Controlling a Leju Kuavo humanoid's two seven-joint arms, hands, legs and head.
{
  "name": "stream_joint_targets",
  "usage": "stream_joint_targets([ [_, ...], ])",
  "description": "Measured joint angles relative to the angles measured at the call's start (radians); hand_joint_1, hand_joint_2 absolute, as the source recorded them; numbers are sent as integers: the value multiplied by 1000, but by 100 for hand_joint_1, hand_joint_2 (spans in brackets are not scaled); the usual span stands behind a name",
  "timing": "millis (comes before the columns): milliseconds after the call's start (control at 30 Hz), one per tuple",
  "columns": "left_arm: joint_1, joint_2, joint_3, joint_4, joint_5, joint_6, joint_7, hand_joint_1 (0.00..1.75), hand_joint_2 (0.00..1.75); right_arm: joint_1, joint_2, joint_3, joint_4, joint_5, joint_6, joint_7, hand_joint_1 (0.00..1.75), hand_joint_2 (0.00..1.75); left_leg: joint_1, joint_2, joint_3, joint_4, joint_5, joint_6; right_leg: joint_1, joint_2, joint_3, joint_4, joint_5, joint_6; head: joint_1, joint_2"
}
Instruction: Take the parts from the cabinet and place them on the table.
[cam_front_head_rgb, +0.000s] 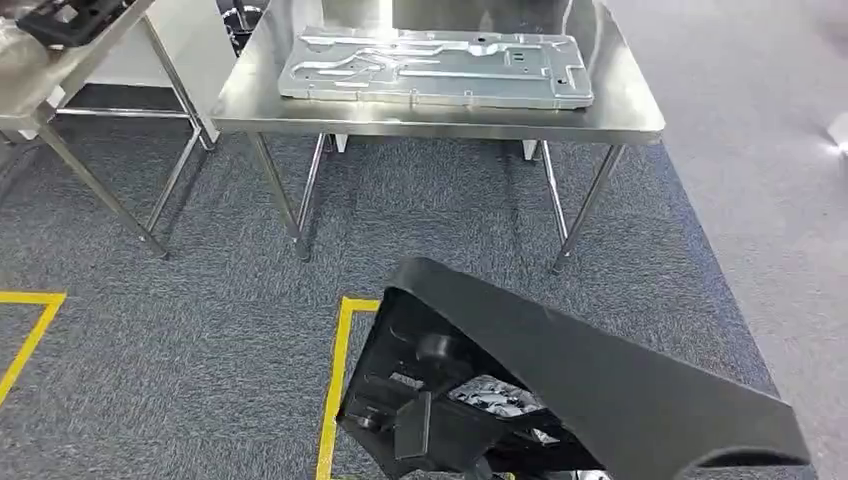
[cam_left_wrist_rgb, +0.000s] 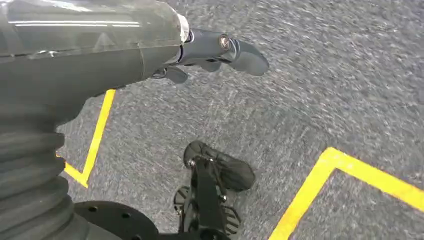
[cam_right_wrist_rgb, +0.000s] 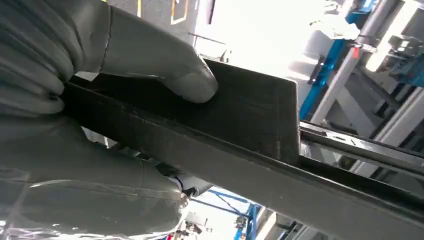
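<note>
A large black angled part (cam_front_head_rgb: 560, 370) hangs low in front of me in the head view, above the carpet and short of the steel table (cam_front_head_rgb: 625, 115). My right hand (cam_right_wrist_rgb: 100, 100) grips this black part (cam_right_wrist_rgb: 250, 115), thumb pressed on one flat face and fingers wrapped under its edge. A silver machined plate (cam_front_head_rgb: 435, 68) lies flat on the table top. My left hand (cam_left_wrist_rgb: 215, 52) hangs over the carpet and holds nothing, its thumb sticking out.
A second steel table (cam_front_head_rgb: 50, 100) stands at the far left with a black part (cam_front_head_rgb: 70, 18) on it. Yellow tape lines (cam_front_head_rgb: 335, 390) mark the grey carpet. Smooth grey floor runs along the table's right side.
</note>
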Motion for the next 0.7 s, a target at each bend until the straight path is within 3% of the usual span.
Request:
stream_joint_targets([
  [67, 0, 0, 0, 0, -2, -2, 0, 0, 175, 0, 0, 0, 0, 0, -5, 0, 175, 175, -6, 0, -1, 1, 2, 11, -3, 1, 0, -5, 2, 11, 0, 0],
  [100, 0, -1, 0, 0, -2, -2, 0, 0, 175, 0, -1, 0, 0, 0, -5, 0, 175, 175, 2, 3, 2, -11, 9, 22, -4, 1, 0, -1, -2, 18, 0, 0],
  [133, -1, -1, 0, 0, -2, -3, -1, 0, 175, 1, -1, 0, -1, 0, -5, 0, 175, 175, 2, 7, 4, -14, 12, 27, -5, -17, -4, 16, -16, 22, 0, 0],
  [167, 0, -1, 0, 0, -3, -5, -2, 0, 175, -1, -2, 0, -2, 0, -7, 0, 175, 175, 2, 9, 4, -15, 12, 33, -4, -35, -27, 62, -49, 26, 0, 0],
  [233, 1, -1, 0, 0, -6, -13, -4, 0, 175, -2, -3, 0, -1, 3, -16, 0, 175, 175, 0, 14, 1, -14, 12, 35, -10, -48, -109, 231, -130, 34, 0, 0],
  [267, 3, -1, 0, 0, -7, -17, -6, 0, 175, -3, -3, 0, -1, 3, -19, 0, 175, 175, -1, 17, 0, -14, 12, 35, -11, -49, -140, 293, -148, 36, 0, 0],
  [300, 2, -1, 0, 0, -10, -19, -8, 0, 175, -3, -3, 0, 0, 4, -21, 0, 175, 175, -1, 19, 1, -14, 11, 35, -12, -51, -152, 314, -141, 37, 0, 0],
  [333, 3, -1, 0, 0, -11, -22, -10, 0, 175, -4, -3, 0, 0, 6, -21, 0, 175, 175, -1, 21, 2, -14, 10, 34, -12, -52, -139, 285, -113, 36, 0, 0],
  [367, 3, -1, 0, 0, -11, -24, -11, 0, 175, -5, -3, 0, 0, 8, -20, 0, 175, 175, -1, 21, 5, -14, 8, 33, -12, -54, -104, 213, -68, 33, 0, 0],
  [433, 2, -3, 0, 0, -13, -30, -18, 0, 175, -10, -3, 0, 0, 12, -18, 0, 175, 175, -1, 21, 12, -14, 3, 27, -9, -65, -6, 22, 13, 19, 0, 0],
  [467, 2, -3, 0, 0, -14, -32, -19, 0, 175, -15, -3, 0, 0, 14, -16, 0, 175, 175, -8, 21, 11, -12, 0, 21, 1, -72, 4, -4, -6, 15, 0, 0],
  [567, 2, -3, 0, 0, -14, -34, -22, 0, 175, -17, -3, 0, 0, 15, -16, 0, 175, 175, -4, 26, 16, -19, -4, 4, 4, -65, 0, -5, -8, 2, 0, 0],
  [633, 0, -3, 0, -1, -15, -34, -24, 0, 175, -17, -2, 0, -2, 16, -11, 0, 175, 175, -3, 24, 18, -6, -13, -7, -7, -61, 16, -23, -3, -11, 0, 0],
  [667, 0, -2, 0, -1, -17, -34, -25, 0, 175, -20, -1, 0, -2, 16, -11, 0, 175, 175, -3, 18, -2, 41, -39, -9, -7, -59, 22, -25, -7, -18, 0, 0],
  [700, 0, -3, 0, -1, -18, -34, -25, 0, 175, -20, 2, 0, -2, 16, -11, 0, 175, 175, -2, 15, -42, 118, -75, -11, -7, -59, 25, -24, -9, -22, 0, 0],
])
